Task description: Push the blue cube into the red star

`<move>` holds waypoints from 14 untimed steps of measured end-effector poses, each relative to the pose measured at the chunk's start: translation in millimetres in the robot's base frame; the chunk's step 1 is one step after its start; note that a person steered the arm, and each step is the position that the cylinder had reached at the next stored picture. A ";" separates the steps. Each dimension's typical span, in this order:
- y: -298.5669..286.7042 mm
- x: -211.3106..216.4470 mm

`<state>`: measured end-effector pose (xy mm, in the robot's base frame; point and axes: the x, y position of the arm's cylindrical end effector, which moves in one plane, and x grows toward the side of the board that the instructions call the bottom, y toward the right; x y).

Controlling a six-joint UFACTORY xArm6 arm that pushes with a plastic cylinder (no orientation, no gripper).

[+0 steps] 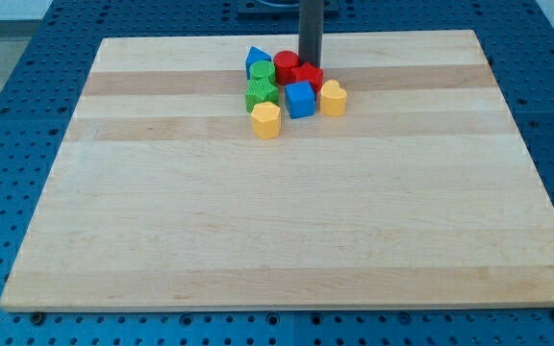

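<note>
Camera view: blue cube (299, 99) lies just below my tip (310, 61).

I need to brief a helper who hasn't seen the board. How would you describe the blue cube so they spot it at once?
On the wooden board, find the block cluster near the view's top. The blue cube sits on its lower edge, between the green block and yellow heart-like block, just below the red star. It's the only square-faced blue block.

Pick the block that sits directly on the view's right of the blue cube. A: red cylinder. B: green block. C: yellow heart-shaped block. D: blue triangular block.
C: the yellow heart-shaped block sits just to the view's right of the blue cube, while my tip stands beyond them, behind the red star.
</note>
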<state>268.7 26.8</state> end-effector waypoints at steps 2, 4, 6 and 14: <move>-8.4 2.9; 37.5 2.9; 126.7 16.4; 91.2 110.6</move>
<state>379.3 118.0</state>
